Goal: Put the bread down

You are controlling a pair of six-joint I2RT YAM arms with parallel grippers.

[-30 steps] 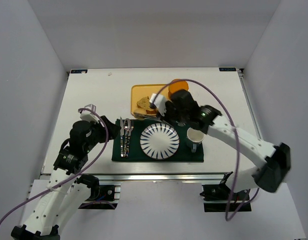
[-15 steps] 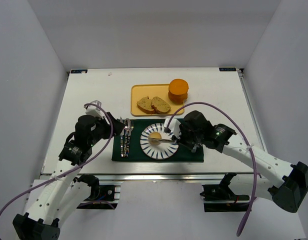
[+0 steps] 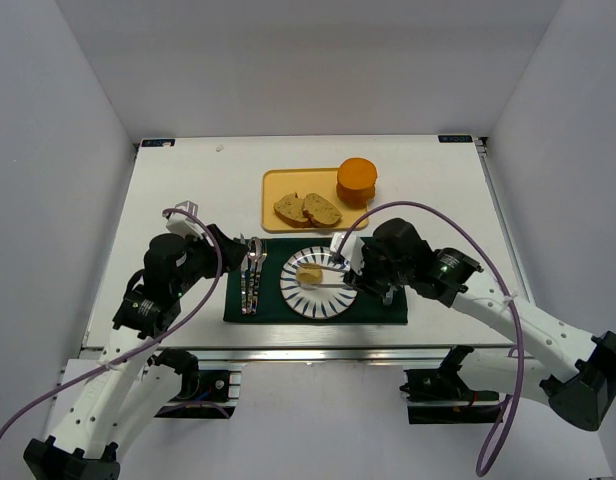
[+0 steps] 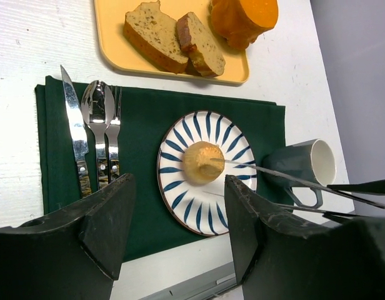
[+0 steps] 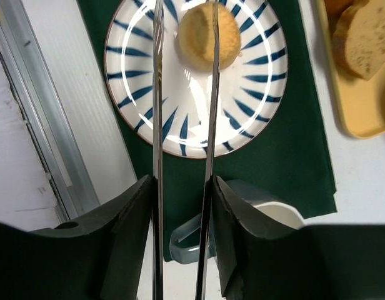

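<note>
While the bread [image 5: 208,34] lies flat on the striped plate [image 5: 242,94], a little off centre toward the side away from the right arm, that arm's tool hangs over it. The right gripper [image 5: 180,187] is clamped on a pair of long metal tongs [image 5: 157,94], whose two blades reach out over the plate. In the right wrist view the blades stand apart. One runs clear beside the bread and the other crosses over its edge, so the bread is not pinched between them. Whether that blade touches the crust cannot be told.

The left gripper [image 4: 177,212] hovers at the left edge of the green mat [image 4: 142,112]. Its fingers are spread wide and hold nothing. A grey cup [image 4: 305,165] stands on the mat just beside the plate, under the tongs.

By the look of it, the placing is all but done and the step in hand is the release. The next move calls for lifting the tongs straight up before drawing them back, blades kept apart, so that the crossing blade does not drag the bread and the tool clears the cup.
</note>
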